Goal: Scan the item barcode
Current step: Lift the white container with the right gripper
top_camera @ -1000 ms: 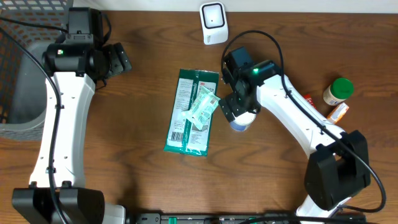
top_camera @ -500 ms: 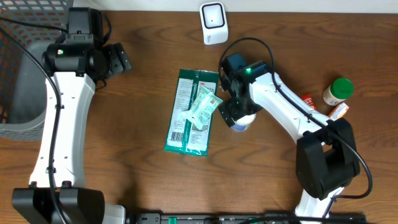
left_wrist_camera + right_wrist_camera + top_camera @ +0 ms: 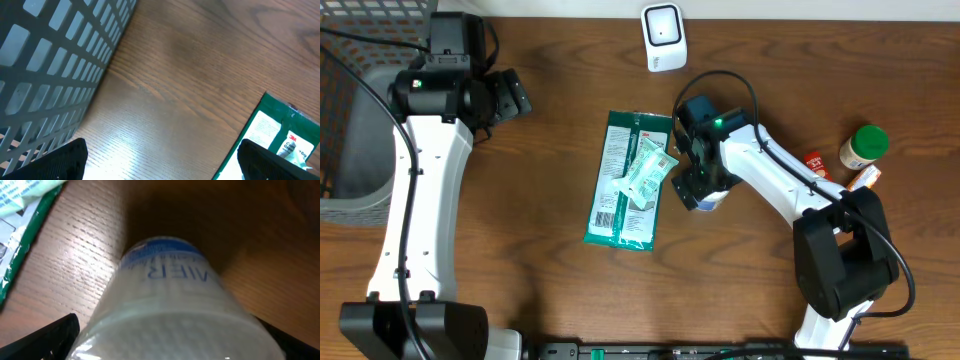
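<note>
right gripper (image 3: pixel 700 188) was fully spread and low over the white bottle (image 3: pixel 170 295) with blue lettering, a finger on either side and nothing clamped yet. the bottle looked like the item to scan. it stood on the table (image 3: pixel 540 290) just right of the green pack (image 3: pixel 618 195), with the scanner (image 3: pixel 663 38) further up the table, well apart. left gripper (image 3: pixel 510 95) was also wide open, held nothing, and was parked near the basket (image 3: pixel 350 130).

risks as judged: the bottle was round and smooth, so an off-centre squeeze could pop it out sideways or tip it. it could roll into the green pack or knock the small packet (image 3: pixel 647 172) lying on top of it. a grip across the label might cover the barcode. where the barcode sat could not be told, so the bottle might reach the scanner with the code facing away and no read would follow. a grip too low could scrape fingertips on the table.
</note>
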Tool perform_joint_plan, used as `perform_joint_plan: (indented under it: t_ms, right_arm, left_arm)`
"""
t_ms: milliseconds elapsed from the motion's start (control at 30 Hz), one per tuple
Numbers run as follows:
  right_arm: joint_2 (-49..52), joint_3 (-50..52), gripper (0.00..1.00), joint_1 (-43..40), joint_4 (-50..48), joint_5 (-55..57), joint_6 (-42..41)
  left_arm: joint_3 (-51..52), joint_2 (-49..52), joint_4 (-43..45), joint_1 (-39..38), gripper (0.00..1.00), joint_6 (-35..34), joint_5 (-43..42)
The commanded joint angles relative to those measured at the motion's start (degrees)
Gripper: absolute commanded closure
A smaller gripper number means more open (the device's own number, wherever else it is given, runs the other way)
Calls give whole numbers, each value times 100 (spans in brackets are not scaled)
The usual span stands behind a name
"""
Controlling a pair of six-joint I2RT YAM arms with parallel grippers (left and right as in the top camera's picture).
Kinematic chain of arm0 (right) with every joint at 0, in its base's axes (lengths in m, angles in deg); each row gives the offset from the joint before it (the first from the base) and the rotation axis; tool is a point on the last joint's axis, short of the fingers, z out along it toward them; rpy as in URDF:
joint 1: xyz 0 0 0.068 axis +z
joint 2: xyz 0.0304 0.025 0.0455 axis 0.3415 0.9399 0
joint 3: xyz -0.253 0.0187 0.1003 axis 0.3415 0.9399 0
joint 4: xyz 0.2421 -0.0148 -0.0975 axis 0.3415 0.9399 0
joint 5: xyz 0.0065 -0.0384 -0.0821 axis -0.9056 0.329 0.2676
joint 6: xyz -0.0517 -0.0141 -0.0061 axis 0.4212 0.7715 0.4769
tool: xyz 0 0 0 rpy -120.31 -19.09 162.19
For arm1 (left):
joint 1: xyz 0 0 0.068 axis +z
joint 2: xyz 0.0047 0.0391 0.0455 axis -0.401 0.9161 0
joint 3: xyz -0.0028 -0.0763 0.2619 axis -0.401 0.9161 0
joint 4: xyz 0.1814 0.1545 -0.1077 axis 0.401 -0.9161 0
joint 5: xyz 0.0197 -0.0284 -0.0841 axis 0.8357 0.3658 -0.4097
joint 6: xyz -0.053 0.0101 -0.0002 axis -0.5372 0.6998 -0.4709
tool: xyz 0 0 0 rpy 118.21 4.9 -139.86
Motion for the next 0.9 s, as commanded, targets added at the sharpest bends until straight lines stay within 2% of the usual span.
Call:
perform_joint_plan:
  t_ms: [0,267,533,867]
  right_arm:
    - [57,15,2,-92,-15,37,68]
    - [57,15,4,-114,76,166,66]
    - [57,-7,35,-107,81,166,63]
    - [-407,-951,47,-107,870,120,-199]
  left_arm:
    - [39,46,-15,28,4,-11,55]
    - [39,46,-15,28,4,-11,55]
    - [39,46,-15,28,4,-11,55]
    - [39,46,-15,28,4,-11,55]
